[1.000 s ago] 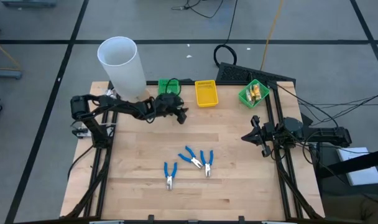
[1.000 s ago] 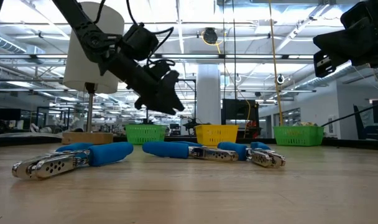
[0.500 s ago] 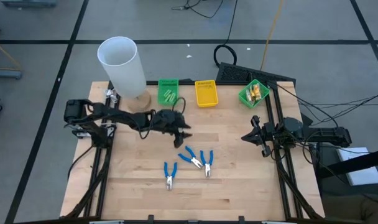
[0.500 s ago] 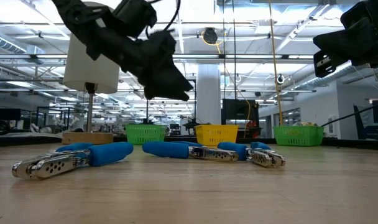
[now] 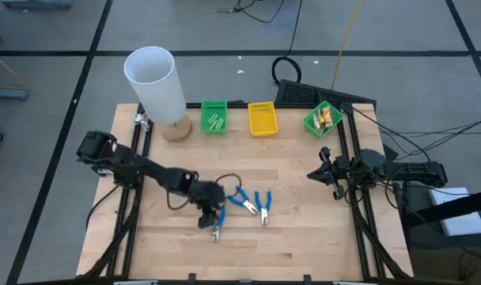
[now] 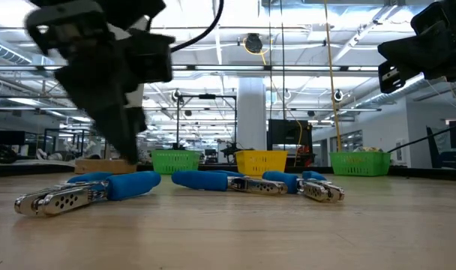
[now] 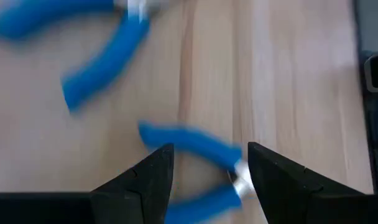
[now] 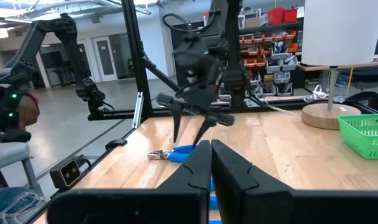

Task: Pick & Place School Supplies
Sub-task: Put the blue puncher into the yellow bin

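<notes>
Your left gripper (image 5: 211, 215) hangs directly over the nearest pair of blue-handled pliers (image 5: 217, 222), which lies flat on the table (image 5: 304, 229) toward its front edge. In the left wrist view the two fingers (image 7: 153, 174) stand apart, empty, with the pliers (image 7: 201, 163) showing in the gap between them and nothing yet touching.

The relation that matters: in the overhead view the pliers' long axis runs roughly front to back, metal nose toward the front edge, blue handles toward the bins. In the wrist view the tool appears to cross the gap at a slant, the metal pivot close to one finger rather than centred. Judge for yourself, but a straight descent looks likely to catch one handle or the pivot off-centre; a small turn of the wrist to square the fingers across the handles seems called for.

Two further pliers (image 5: 243, 199) and (image 5: 263, 207) lie just beside the target, on the right arm's side. They are near enough that a wide finger could nudge the closer one.

The left arm is plainly the nearer. Your right gripper (image 5: 326, 169) waits well apart at the table's right edge, its fingers pressed together on nothing.

The green bin (image 5: 214, 115), yellow bin (image 5: 262, 119) and second green bin (image 5: 323, 119) stand along the far edge.
</notes>
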{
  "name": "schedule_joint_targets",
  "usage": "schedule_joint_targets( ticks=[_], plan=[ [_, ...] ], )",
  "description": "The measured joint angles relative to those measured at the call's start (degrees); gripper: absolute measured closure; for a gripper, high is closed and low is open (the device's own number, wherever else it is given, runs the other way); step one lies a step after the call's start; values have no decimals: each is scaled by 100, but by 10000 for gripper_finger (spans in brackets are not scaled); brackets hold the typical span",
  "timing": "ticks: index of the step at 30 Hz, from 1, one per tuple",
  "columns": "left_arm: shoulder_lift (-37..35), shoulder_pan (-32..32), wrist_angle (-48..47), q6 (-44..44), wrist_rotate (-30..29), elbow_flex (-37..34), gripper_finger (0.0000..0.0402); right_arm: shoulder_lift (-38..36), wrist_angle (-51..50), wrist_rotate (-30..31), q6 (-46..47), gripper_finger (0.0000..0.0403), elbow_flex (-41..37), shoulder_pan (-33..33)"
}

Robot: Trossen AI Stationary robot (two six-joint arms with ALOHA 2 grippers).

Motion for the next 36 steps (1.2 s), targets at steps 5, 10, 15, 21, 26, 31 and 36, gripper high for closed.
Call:
schedule_joint_targets(
  ticks=[5, 10, 15, 21, 26, 31, 36],
  plan=[
    [2, -555, -593, -923, -240, 88, 192, 0, 2, -2, 2, 399, 0, 1],
    [2, -1088, -1596, -1463, -1005, 499, 192, 0, 2, 0, 0, 399, 2, 1],
    [2, -1367, -1855, -2301, -1919, 610, 192, 0, 2, 0, 1, 399, 0, 1],
    [20, -1372, -1967, -3177, -2467, 608, 192, 0, 2, 0, 0, 399, 0, -1],
    [35, -1368, -1963, -3401, -2715, 605, 192, 0, 2, -1, 0, 399, 1, 1],
    [35, -1368, -2006, -3527, -2772, 605, 192, 0, 4, 0, 2, 399, 1, 1],
    [334, -1368, -2035, -3822, -2656, 605, 193, -2, 4, 0, 0, 399, 0, 1]
  ],
)
